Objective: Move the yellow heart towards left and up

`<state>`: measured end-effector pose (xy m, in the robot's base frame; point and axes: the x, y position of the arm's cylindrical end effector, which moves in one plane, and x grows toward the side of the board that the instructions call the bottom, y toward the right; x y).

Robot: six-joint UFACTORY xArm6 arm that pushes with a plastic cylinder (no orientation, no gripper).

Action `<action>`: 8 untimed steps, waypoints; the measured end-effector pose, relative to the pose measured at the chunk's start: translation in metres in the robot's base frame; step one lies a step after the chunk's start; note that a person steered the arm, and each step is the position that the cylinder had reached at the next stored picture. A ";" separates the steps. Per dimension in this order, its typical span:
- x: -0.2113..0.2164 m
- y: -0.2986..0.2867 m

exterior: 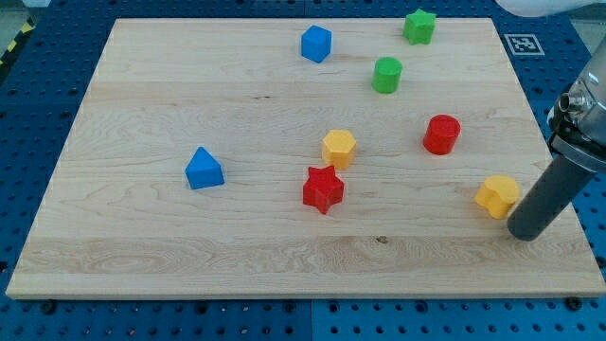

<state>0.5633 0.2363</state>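
The yellow heart (497, 196) lies near the board's right edge, in the lower right part of the view. My tip (524, 231) rests on the board just to the right of and below the heart, close to it or touching it. The dark rod slants up to the view's right edge.
The wooden board (189, 275) sits on a blue table. To the left of the heart lie a red star (323, 189), a yellow hexagon (338, 149) and a blue triangle (204, 170). Above lie a red cylinder (441, 134), a green cylinder (386, 75), a green star (419, 26) and a blue cube (316, 44).
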 end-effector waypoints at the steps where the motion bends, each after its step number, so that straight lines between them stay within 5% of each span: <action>1: 0.000 0.034; 8: -0.025 -0.030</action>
<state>0.5383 0.2067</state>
